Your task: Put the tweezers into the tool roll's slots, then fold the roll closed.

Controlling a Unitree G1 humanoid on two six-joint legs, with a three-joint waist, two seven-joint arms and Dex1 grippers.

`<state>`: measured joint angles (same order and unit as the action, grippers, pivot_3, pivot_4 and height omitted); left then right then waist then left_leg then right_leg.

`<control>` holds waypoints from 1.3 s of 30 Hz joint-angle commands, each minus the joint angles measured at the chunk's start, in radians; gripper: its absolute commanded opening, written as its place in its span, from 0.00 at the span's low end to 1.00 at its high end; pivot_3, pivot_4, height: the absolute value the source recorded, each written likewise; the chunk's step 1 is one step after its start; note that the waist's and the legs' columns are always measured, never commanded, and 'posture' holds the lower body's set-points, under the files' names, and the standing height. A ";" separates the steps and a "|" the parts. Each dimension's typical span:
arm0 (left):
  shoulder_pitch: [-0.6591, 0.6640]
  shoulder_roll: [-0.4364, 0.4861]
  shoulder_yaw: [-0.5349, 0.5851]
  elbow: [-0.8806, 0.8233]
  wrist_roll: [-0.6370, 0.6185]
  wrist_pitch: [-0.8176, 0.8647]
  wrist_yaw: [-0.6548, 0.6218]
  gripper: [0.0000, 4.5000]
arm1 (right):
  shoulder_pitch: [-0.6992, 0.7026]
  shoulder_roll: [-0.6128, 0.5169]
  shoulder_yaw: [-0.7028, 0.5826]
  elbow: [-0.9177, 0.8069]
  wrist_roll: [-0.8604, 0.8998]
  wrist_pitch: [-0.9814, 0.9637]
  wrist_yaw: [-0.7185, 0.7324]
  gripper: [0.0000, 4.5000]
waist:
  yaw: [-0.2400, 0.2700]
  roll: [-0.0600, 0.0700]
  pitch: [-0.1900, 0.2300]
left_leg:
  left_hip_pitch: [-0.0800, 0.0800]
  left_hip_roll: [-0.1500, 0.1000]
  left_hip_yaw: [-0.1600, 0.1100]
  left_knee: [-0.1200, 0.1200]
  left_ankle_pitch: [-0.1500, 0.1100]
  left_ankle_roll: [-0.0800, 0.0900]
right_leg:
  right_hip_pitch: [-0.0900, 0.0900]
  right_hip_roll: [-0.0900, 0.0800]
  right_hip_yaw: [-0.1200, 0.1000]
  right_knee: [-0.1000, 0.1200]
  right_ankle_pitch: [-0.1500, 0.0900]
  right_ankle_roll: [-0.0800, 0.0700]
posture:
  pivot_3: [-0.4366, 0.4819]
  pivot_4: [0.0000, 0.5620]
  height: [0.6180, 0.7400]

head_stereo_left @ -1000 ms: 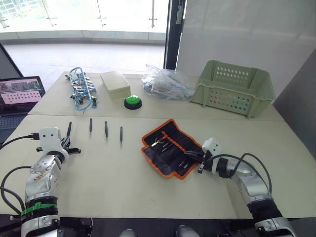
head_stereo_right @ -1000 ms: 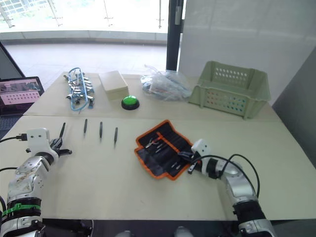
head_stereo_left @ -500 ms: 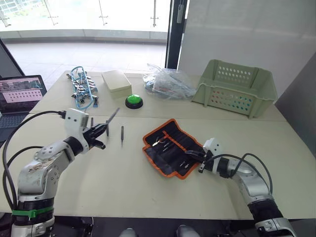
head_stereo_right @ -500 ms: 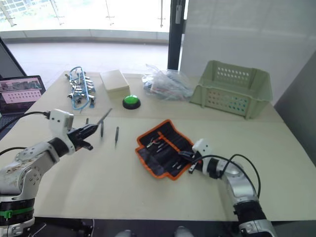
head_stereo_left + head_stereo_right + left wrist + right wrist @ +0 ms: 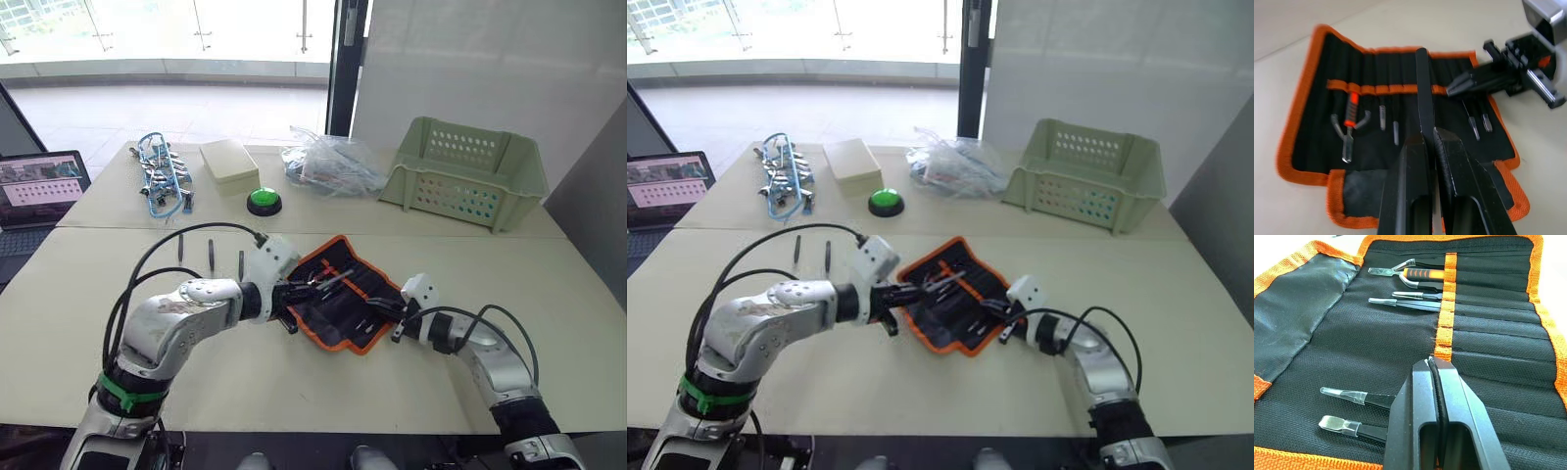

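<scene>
The tool roll [image 5: 345, 311] lies open on the table, black with orange edging, with several tweezers [image 5: 1400, 303] tucked in its slots. My left gripper [image 5: 306, 290] hovers over the roll's left half, shut on one dark tweezers [image 5: 1422, 88] that points across the pockets. My right gripper [image 5: 384, 311] rests at the roll's right edge, shut on its black fabric [image 5: 1488, 396]. Three more tweezers [image 5: 211, 253] lie in a row on the table left of the roll.
A green basket [image 5: 460, 176] stands at the back right. A clear plastic bag [image 5: 328, 166], a green button [image 5: 263, 201], a beige box [image 5: 228, 162] and a blue-corded tool cluster [image 5: 162, 176] line the far table. A laptop [image 5: 39, 186] sits far left.
My left arm has swung right, carrying the tweezers from the row on the table to above the open roll. The right gripper has stayed at the roll's edge.
</scene>
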<state>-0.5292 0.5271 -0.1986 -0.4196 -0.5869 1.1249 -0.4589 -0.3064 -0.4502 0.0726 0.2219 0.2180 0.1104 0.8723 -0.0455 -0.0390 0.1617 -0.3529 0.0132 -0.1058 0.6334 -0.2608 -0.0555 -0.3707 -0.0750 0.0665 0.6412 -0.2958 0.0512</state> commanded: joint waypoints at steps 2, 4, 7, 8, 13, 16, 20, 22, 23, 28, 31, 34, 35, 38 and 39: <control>-0.010 -0.032 -0.036 -0.004 0.055 0.025 0.053 0.01 | 0.045 -0.014 0.023 0.047 -0.042 0.057 -0.021 0.00 | 0.002 0.001 0.001 | 0.000 0.000 0.000 0.000 0.000 0.000 | 0.000 0.000 0.000 0.000 0.000 0.000 | 0.48 0.27 1.00; -0.009 -0.036 -0.050 0.008 0.080 0.022 0.063 0.01 | 0.049 -0.016 0.022 0.044 -0.042 0.058 -0.022 0.00 | 0.003 0.001 0.001 | 0.000 0.000 0.000 0.000 0.000 0.000 | 0.000 0.000 0.000 0.000 0.000 0.000 | 0.48 0.27 1.00; -0.001 -0.061 -0.054 0.031 0.101 0.002 0.069 0.01 | 0.053 -0.017 0.022 0.041 -0.042 0.059 -0.024 0.00 | 0.003 0.001 0.001 | 0.000 0.000 0.000 0.000 0.000 0.000 | 0.000 0.000 0.000 0.000 0.000 0.000 | 0.48 0.27 1.00; 0.003 -0.067 -0.057 0.039 0.107 -0.005 0.068 0.01 | 0.055 -0.017 0.022 0.039 -0.042 0.060 -0.025 0.00 | 0.004 0.001 0.001 | 0.000 0.000 0.000 0.000 0.000 0.000 | 0.000 0.000 0.000 0.000 0.000 0.000 | 0.48 0.27 1.00; 0.029 -0.090 -0.062 0.067 0.147 -0.054 0.064 0.01 | 0.058 -0.018 0.023 0.035 -0.040 0.061 -0.025 0.00 | 0.005 0.001 0.001 | 0.000 0.000 0.000 0.000 0.000 0.000 | 0.000 0.000 0.000 0.000 0.000 0.000 | 0.48 0.27 1.00; 0.041 -0.105 -0.066 0.075 0.154 -0.078 0.051 0.01 | 0.060 -0.018 0.024 0.034 -0.041 0.061 -0.025 0.00 | 0.005 0.001 0.001 | -0.001 -0.001 0.000 0.001 0.000 0.000 | 0.000 -0.001 0.000 0.000 0.000 0.000 | 0.48 0.27 1.00; 0.046 -0.109 -0.087 0.095 0.176 -0.125 0.016 0.01 | 0.065 -0.020 0.026 0.028 -0.041 0.063 -0.023 0.00 | 0.005 0.001 0.001 | 0.000 -0.001 0.000 0.001 0.000 0.000 | 0.000 -0.001 0.000 0.000 0.000 0.000 | 0.48 0.27 1.00; 0.040 -0.122 -0.093 0.122 0.184 -0.149 0.003 0.01 | 0.066 -0.022 0.028 0.025 -0.042 0.066 -0.021 0.00 | 0.006 0.001 0.001 | 0.000 -0.001 0.000 0.001 0.000 0.000 | 0.000 -0.001 0.000 0.000 0.000 0.000 | 0.48 0.27 1.00; 0.036 -0.128 -0.097 0.134 0.190 -0.159 -0.001 0.01 | 0.066 -0.023 0.028 0.024 -0.042 0.066 -0.021 0.00 | 0.006 0.001 0.001 | 0.000 -0.001 0.000 0.001 0.000 0.000 | 0.000 -0.001 0.000 0.000 0.000 0.000 | 0.48 0.27 1.00; 0.009 -0.156 -0.114 0.180 0.229 -0.184 -0.004 0.01 | 0.071 -0.023 0.024 0.015 -0.040 0.069 -0.031 0.00 | 0.008 0.001 0.001 | -0.001 -0.001 0.000 0.001 0.000 0.000 | 0.000 -0.001 0.000 0.000 0.000 0.000 | 0.48 0.27 1.00; -0.010 -0.170 -0.111 0.202 0.244 -0.183 -0.004 0.01 | 0.079 -0.023 0.023 0.005 -0.036 0.072 -0.038 0.00 | 0.009 0.001 0.001 | -0.001 -0.001 0.000 0.001 0.000 0.000 | 0.000 -0.001 0.000 0.000 0.000 0.000 | 0.48 0.27 1.00; -0.022 -0.190 -0.104 0.226 0.256 -0.185 0.000 0.01 | 0.087 -0.021 0.026 -0.006 -0.035 0.076 -0.044 0.00 | 0.011 0.001 0.001 | -0.001 -0.001 0.000 0.001 0.000 0.000 | 0.000 -0.001 0.000 0.000 0.000 0.000 | 0.48 0.27 1.00; -0.024 -0.195 -0.104 0.231 0.259 -0.187 -0.002 0.01 | 0.087 -0.021 0.027 -0.009 -0.035 0.077 -0.045 0.00 | 0.011 0.001 0.001 | -0.001 -0.001 0.000 0.001 0.000 0.000 | 0.000 -0.001 0.000 0.000 0.000 0.000 | 0.48 0.27 1.00; -0.043 -0.221 -0.117 0.266 0.280 -0.208 -0.004 0.01 | 0.085 -0.019 0.028 -0.010 -0.034 0.081 -0.050 0.00 | 0.011 0.001 0.001 | -0.001 -0.001 0.000 0.001 0.000 0.000 | 0.000 -0.001 0.000 0.000 0.000 0.000 | 0.48 0.27 1.00; -0.051 -0.231 -0.122 0.281 0.288 -0.218 -0.005 0.01 | 0.083 -0.018 0.029 -0.008 -0.034 0.082 -0.050 0.00 | 0.012 0.001 0.001 | -0.001 -0.001 0.000 0.002 0.000 0.000 | 0.000 -0.001 0.000 0.000 0.000 0.000 | 0.48 0.27 1.00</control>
<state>-0.5496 0.3105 -0.3142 -0.1429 -0.3159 0.9377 -0.4618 -0.2631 -0.4625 0.0704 0.1624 0.2180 0.1339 0.8271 -0.0336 -0.0379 0.1625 -0.3539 0.0122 -0.1059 0.6352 -0.2606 -0.0556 -0.3701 -0.0757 0.0664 0.6413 -0.2957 0.0515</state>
